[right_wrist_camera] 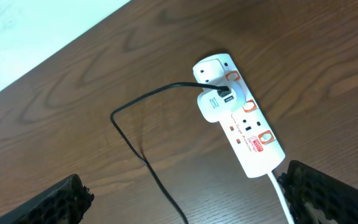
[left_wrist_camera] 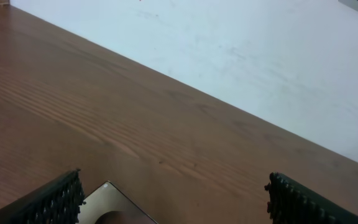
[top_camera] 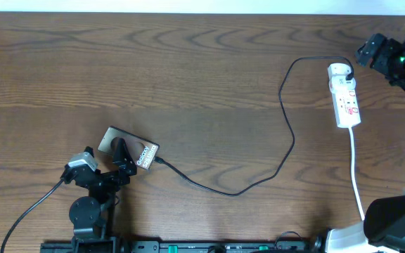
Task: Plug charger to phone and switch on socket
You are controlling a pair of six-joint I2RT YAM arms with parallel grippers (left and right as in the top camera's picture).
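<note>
- Phone end: the tip of the charger (top_camera: 238, 192) is meeting the right-hand short edge of the phone (top_camera: 129, 149). It's looking seated, but the overhead view is too coarse to confirm.
- Socket end: a white adapter block (right_wrist_camera: 211, 107) is sitting in an outlet of the socket (right_wrist_camera: 244, 127), and the cable's black plug is going into it. That end is reading as done.
- Remaining, my read: switching on the socket. I can't tell from the red switch marks (right_wrist_camera: 252, 104) whether any is already on.
- The left tool (left_wrist_camera: 173, 190) is hanging released with its jaws wide. It's over a corner of the phone and gripping nothing.
- The right tool (right_wrist_camera: 185, 183) is also standing released and empty. It's hovering above the socket and not touching it.
- Location: the phone is lying flat around the middle of the counter's depth, left of centre.
- The socket is lying toward the far right corner, well apart from the phone. The charger cable is looping across the counter between them.
- Count: one phone, one charger cable, one adapter block, one socket strip with three red switch marks showing, one white cord (top_camera: 356, 169), two tools.
</note>
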